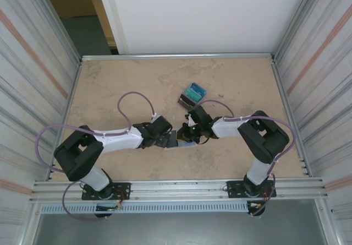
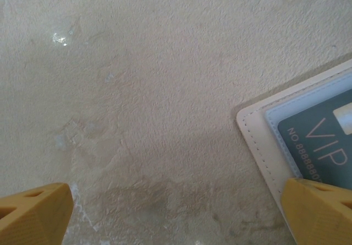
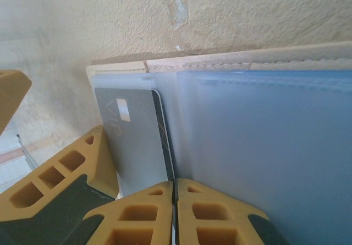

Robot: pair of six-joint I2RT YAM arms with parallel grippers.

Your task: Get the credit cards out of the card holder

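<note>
The card holder (image 1: 186,143) lies open on the table between both grippers, tan rim up, pale blue sleeves showing (image 3: 247,146). A grey VIP credit card (image 3: 132,146) sits in its left pocket. My right gripper (image 3: 175,201) is shut on the thin edge of a dark credit card (image 3: 164,135) standing up beside it. My left gripper (image 2: 176,217) is open and low over the table. One of its fingers (image 2: 319,212) rests on the card holder's corner (image 2: 258,140), next to the VIP card (image 2: 324,140). In the top view the left gripper (image 1: 171,139) and right gripper (image 1: 188,135) almost meet.
A pile of teal and dark cards (image 1: 192,95) lies just beyond the grippers, toward the table's middle. Metal rails edge the beige table (image 1: 110,91), with corrugated walls on both sides. One finger (image 3: 71,168) of the left gripper stands close beside the right gripper.
</note>
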